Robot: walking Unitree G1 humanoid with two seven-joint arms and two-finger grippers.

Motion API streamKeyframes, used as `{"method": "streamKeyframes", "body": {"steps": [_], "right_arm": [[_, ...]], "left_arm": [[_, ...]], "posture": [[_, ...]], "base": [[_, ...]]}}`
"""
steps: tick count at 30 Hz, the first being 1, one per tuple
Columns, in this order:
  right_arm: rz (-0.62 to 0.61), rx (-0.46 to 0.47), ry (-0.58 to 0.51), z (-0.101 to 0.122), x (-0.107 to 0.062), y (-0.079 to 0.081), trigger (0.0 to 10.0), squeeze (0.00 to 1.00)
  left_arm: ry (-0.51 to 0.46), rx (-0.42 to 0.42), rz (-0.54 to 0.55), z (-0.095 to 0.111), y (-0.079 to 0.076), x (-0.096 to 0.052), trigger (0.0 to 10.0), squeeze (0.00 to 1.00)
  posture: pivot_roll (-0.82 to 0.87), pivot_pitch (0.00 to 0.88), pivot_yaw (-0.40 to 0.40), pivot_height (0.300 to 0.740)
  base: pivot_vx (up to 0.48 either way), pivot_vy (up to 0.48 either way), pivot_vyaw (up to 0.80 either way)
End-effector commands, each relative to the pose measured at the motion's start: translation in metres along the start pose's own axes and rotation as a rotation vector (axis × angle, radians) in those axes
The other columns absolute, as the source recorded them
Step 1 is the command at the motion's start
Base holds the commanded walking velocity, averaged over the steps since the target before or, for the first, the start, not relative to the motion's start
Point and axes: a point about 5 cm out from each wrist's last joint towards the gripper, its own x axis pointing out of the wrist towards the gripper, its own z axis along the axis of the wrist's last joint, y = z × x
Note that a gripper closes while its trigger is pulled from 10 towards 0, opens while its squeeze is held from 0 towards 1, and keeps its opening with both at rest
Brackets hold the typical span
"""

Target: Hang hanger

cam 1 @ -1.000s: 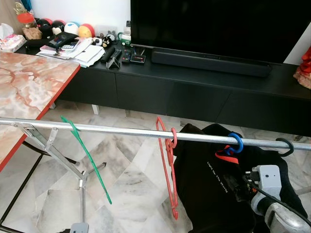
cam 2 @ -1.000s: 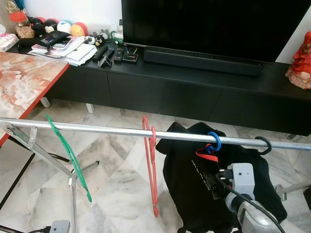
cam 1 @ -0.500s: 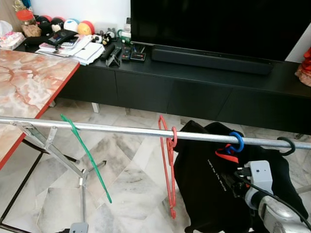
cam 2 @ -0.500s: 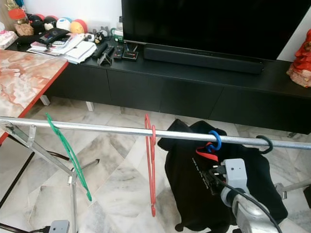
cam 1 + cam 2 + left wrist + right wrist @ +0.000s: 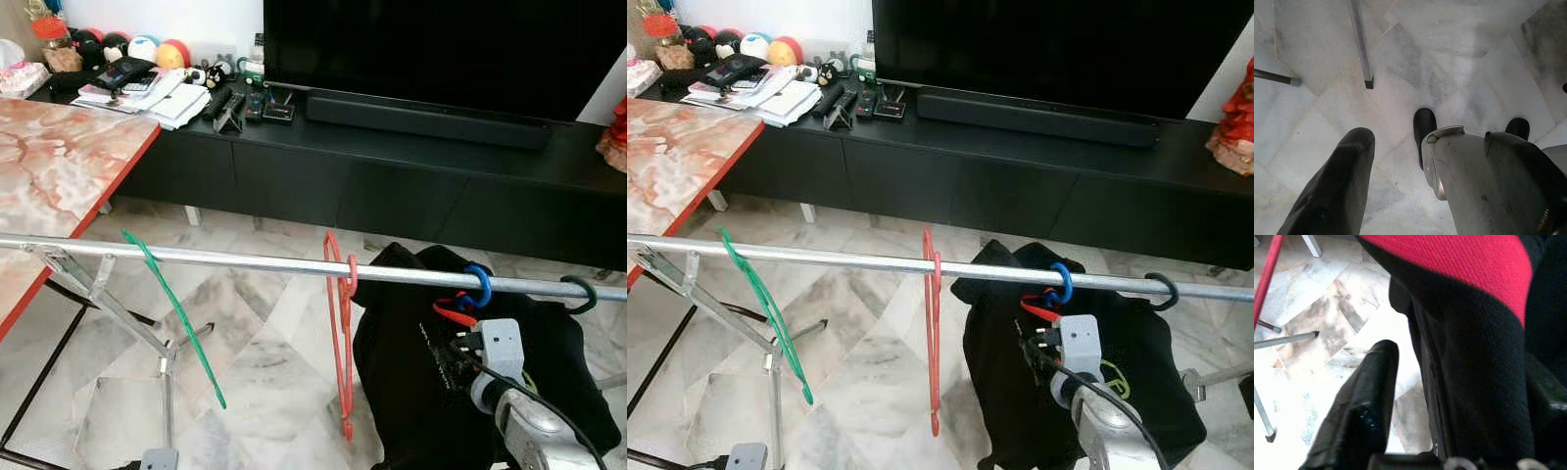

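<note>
A steel rail (image 5: 245, 262) runs across in front of me. On it hang a bare green hanger (image 5: 176, 313), a bare red hanger (image 5: 340, 333) and a blue hanger hook (image 5: 480, 284) that carries a black shirt (image 5: 402, 372) with a red collar (image 5: 1459, 264). My right gripper (image 5: 448, 352) is at the shirt just below the blue hook. In the right wrist view its fingers (image 5: 1366, 406) stand open with the shirt fabric between them and a gap on one side. My left gripper (image 5: 1425, 196) hangs open over the floor.
A black hook (image 5: 578, 292) sits on the rail at the far right. The rack's folding legs (image 5: 118, 313) stand below left. A marble table (image 5: 59, 166) is at the left. A low black TV cabinet (image 5: 392, 186) with a soundbar and clutter lies beyond.
My right arm has moved left, closer to the shirt's collar under the blue hook. The hangers stay on the rail.
</note>
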Motion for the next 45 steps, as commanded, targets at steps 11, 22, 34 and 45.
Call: {"method": "streamKeyframes", "body": {"steps": [11,22,34,45], "right_arm": [[-0.045,0.014,-0.016,-0.005,0.001,-0.003,0.0,0.00],[-0.013,0.019,-0.032,-0.006,0.003,0.007,0.0,0.00],[-0.019,0.070,-0.083,-0.006,0.001,0.020,0.0,0.00],[-0.113,0.114,-0.350,0.015,-0.020,0.030,0.0,0.00]], "left_arm": [[0.028,0.000,-0.006,-0.009,-0.001,-0.002,10.0,0.00],[0.034,0.000,0.000,-0.011,0.000,-0.003,10.0,0.00],[0.035,-0.006,0.000,-0.012,0.000,-0.003,10.0,0.00],[0.029,-0.006,0.002,-0.009,0.000,-0.002,10.0,0.00]], "posture": [[0.06,0.142,-0.085,0.740],[0.07,0.143,-0.088,0.740],[0.06,0.163,-0.089,0.740],[0.05,0.172,-0.086,0.740]], "base": [[0.000,0.000,0.00],[0.000,0.000,0.00],[0.000,0.000,0.00],[0.000,0.000,0.00]]}}
